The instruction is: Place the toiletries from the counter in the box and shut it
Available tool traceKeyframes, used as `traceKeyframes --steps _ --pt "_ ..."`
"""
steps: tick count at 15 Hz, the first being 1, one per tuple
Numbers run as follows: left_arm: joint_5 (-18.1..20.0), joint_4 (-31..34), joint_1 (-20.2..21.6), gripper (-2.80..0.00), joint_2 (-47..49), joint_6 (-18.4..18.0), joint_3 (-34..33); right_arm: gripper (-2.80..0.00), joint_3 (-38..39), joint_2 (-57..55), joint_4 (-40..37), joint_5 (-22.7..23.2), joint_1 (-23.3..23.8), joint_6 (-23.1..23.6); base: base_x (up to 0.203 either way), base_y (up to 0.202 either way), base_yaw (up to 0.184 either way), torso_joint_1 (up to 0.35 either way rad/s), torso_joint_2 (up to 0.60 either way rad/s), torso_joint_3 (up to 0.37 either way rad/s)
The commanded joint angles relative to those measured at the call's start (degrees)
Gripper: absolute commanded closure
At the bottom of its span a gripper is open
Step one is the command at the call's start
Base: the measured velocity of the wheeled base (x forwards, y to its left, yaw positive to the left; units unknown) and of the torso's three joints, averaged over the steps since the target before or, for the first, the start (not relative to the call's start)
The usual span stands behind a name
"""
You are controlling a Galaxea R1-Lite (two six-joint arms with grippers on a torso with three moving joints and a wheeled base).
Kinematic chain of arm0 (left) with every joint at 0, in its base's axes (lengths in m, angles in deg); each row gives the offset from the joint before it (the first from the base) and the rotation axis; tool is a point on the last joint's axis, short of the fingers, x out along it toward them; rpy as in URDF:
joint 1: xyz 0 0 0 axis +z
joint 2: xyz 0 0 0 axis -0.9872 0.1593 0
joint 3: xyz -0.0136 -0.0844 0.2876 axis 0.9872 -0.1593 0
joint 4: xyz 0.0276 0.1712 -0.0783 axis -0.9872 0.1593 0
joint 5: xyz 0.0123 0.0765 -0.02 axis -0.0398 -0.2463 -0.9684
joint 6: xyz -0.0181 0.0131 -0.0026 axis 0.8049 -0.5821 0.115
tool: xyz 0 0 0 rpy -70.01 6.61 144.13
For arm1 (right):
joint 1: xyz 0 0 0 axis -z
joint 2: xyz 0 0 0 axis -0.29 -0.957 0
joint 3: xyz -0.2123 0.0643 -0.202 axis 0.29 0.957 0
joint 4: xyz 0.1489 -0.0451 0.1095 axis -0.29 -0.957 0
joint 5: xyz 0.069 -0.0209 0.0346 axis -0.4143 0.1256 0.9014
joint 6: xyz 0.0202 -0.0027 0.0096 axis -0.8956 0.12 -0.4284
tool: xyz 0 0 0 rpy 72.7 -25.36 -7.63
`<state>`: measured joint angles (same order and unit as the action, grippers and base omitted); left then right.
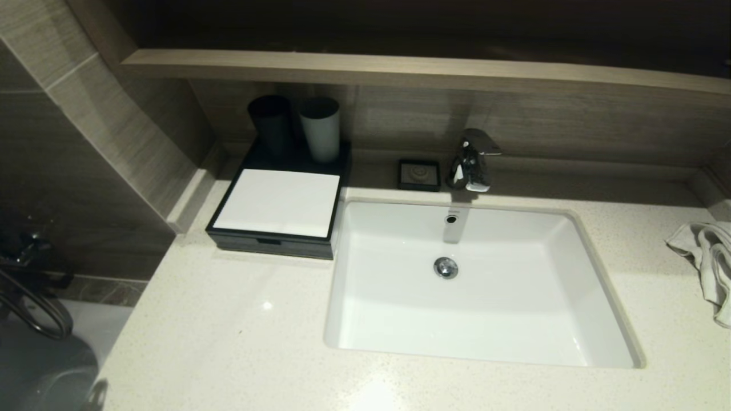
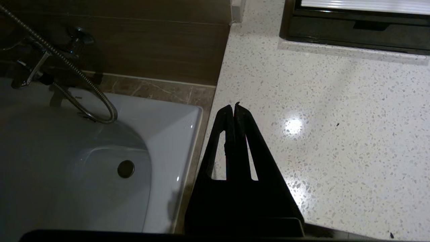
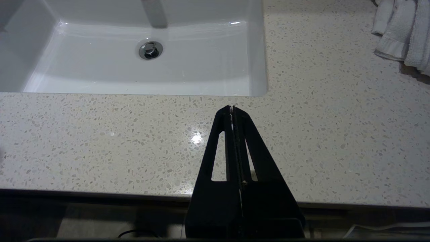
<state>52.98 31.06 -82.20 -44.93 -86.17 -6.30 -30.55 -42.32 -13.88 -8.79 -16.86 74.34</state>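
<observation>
Towel [image 1: 708, 262] right of sink [image 1: 400, 342], perhaps crumpled

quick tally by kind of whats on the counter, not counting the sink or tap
Cups: 2, a black cup and a grey cup, both at the back of the box.
Boxes: 1, the black box with a white lid, shut.
Small dishes: 1, a square black dish beside the tap.
Towels: 1, a white towel at the counter's right edge.
Total: 5
</observation>
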Motion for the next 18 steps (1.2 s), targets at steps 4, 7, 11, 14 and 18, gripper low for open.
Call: traceKeyframes --steps 4,7,11,14,18 --pt "4.2 0.2 3.1 0.0 -14.3 -3.5 -7.5 0.0 0.0 0.0 0.0 0.0 0.0 0.0 0.0 0.0 0.0 0.0 0.0 0.0" --pt "4.4 0.3 3.0 0.0 -16.1 -3.8 -8.4 0.0 0.0 0.0 0.0 0.0 0.0 0.0 0.0 0.0 0.0 0.0 0.0 0.0" --pt "4.6 0.6 2.2 0.0 -20.7 -4.1 -9.5 0.0 0.0 0.0 0.0 0.0 0.0 0.0 0.0 0.0 0.0 0.0 0.0 0.0" --pt "5.4 0.6 1.6 0.0 -24.1 -5.7 -10.9 0.0 0.0 0.0 0.0 0.0 0.0 0.0 0.0 0.0 0.0 0.0 0.0 0.0" --pt "6.0 0.1 1.6 0.0 -28.4 -7.0 -13.1 0.0 0.0 0.0 0.0 0.0 0.0 0.0 0.0 0.0 0.0 0.0 0.0 0.0"
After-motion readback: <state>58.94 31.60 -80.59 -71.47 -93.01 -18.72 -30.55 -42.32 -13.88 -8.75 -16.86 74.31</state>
